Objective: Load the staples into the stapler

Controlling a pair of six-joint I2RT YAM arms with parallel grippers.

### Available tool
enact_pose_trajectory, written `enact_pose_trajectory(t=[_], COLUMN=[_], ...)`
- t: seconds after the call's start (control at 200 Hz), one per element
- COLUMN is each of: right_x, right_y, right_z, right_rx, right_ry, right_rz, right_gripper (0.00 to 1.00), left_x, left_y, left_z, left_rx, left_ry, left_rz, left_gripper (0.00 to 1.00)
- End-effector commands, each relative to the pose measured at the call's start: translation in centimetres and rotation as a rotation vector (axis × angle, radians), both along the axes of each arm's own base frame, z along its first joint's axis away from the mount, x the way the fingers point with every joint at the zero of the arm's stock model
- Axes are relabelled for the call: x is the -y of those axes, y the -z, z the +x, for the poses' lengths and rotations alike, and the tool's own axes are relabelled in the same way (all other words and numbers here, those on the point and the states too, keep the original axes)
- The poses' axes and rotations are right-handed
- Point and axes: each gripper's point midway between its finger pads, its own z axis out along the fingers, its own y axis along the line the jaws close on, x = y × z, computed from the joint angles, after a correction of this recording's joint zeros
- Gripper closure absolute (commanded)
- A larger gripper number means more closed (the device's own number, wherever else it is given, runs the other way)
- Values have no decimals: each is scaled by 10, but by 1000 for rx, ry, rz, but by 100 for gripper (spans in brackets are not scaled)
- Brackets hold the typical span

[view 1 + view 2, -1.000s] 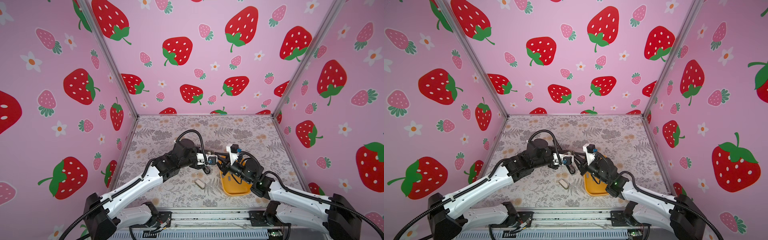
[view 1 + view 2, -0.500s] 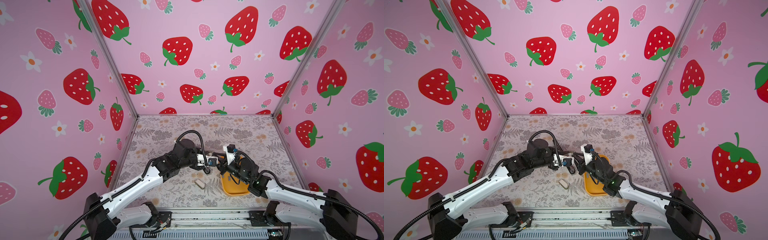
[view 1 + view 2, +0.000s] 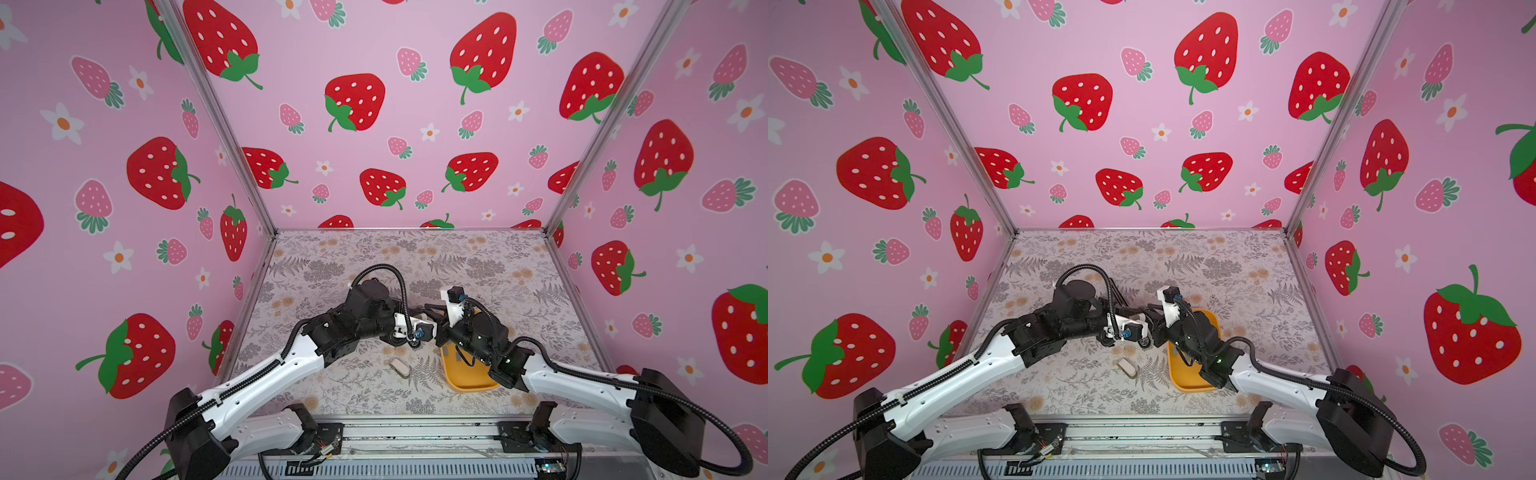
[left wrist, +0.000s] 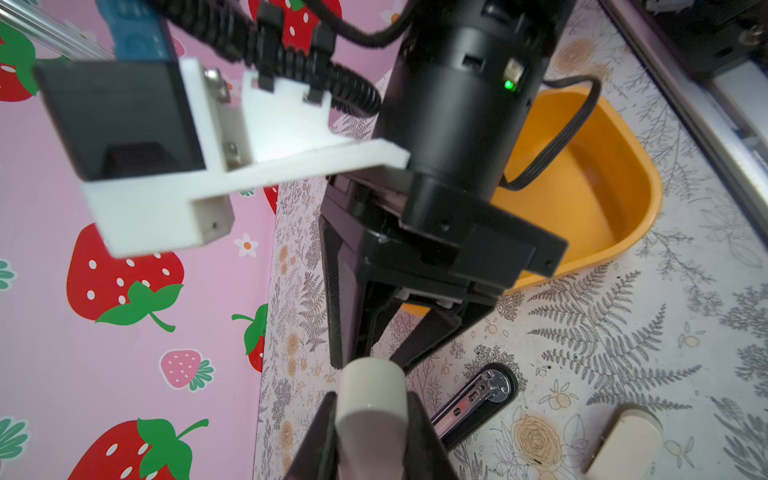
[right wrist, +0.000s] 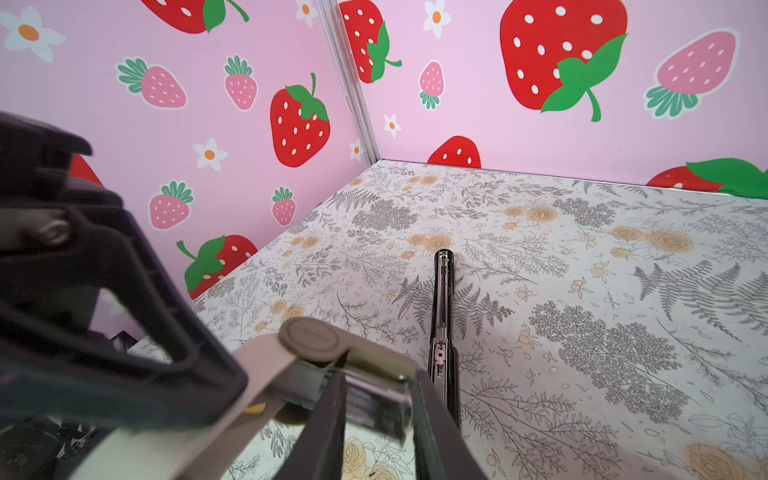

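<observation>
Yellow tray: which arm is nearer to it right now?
Right. The right arm reaches over the yellow tray; the left arm ends to its left in both top views, not over it.

Pink walls (image 3: 395,50) printed with red and pale strawberries and small white flowers, the big berries capped with green leaves, close in the stall on three sides, meeting at bare aluminium corner posts (image 3: 220,124). The floor (image 3: 478,257) between them is a pale sheet patterned with grey ferns and tan roses, evenly lit with only soft shadows. Along the near edge, across the full width, runs a silver metal rail (image 3: 415,435) with a slotted grille (image 3: 374,471) below it.
</observation>
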Motion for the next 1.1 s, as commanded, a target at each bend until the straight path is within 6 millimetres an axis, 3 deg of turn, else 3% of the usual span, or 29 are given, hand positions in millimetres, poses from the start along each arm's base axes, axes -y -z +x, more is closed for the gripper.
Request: enact_pose_trajectory(t=[0.0, 0.23, 0.355, 0.53, 0.66, 0.85, 1.096], right_x=[-8, -13, -13, 4, 14, 27, 19], right_y=[-14, -10, -10, -9, -16, -14, 0], right_z=[1, 0, -1, 10, 8, -24, -57], right_rx=[15, 16, 54, 121, 235, 533, 646], right_ry=[-21, -39, -48, 51, 65, -38, -238], right_rz=[36, 27, 16, -31, -50, -95, -168], right_gripper=[71, 69, 63, 56, 52, 37, 29], left_x=[5, 7, 7, 5, 3, 4, 12], left_y=[-9, -16, -19, -22, -29, -25, -13], left_z=[-12, -17, -15, -8, -2, 5, -22], left_rx=[7, -1, 0, -8, -21, -43, -96], left_ry=[61, 76, 67, 34, 7, -7, 135], left_rz=[-32, -67, -78, -102, -137, -136, -80], left_gripper=[100, 100, 100, 100, 100, 100, 100])
